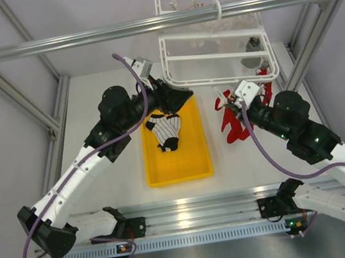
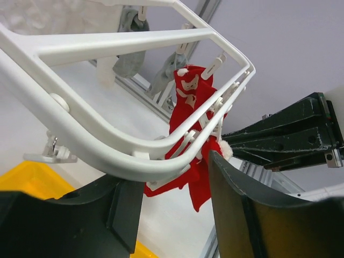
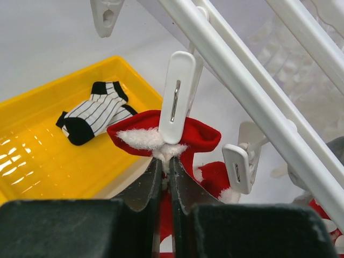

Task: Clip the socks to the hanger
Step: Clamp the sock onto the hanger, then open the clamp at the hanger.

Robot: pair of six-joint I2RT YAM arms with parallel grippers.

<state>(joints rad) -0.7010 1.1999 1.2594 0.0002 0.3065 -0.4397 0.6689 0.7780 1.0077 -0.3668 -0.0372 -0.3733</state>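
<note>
The white hanger (image 1: 164, 62) hangs from the beam at the back. My left gripper (image 1: 177, 94) is closing across its near-left corner; in the left wrist view the rim (image 2: 91, 142) spans the dark fingers (image 2: 236, 204). My right gripper (image 1: 238, 98) is shut on the fuzzy white cuff of a red sock (image 3: 199, 134), just under a white clip (image 3: 176, 97) that sits on that cuff. More red socks (image 2: 188, 107) hang from clips on the same side. Two striped socks (image 1: 166, 132) lie in the yellow tray (image 1: 178, 167).
A grey aluminium beam (image 1: 81, 37) crosses above the back of the table. Grey socks (image 2: 129, 59) hang from clips on the hanger's far side. A clip (image 3: 236, 166) holds another red sock right of my right fingers. Slanted frame posts (image 1: 54, 120) stand at both sides.
</note>
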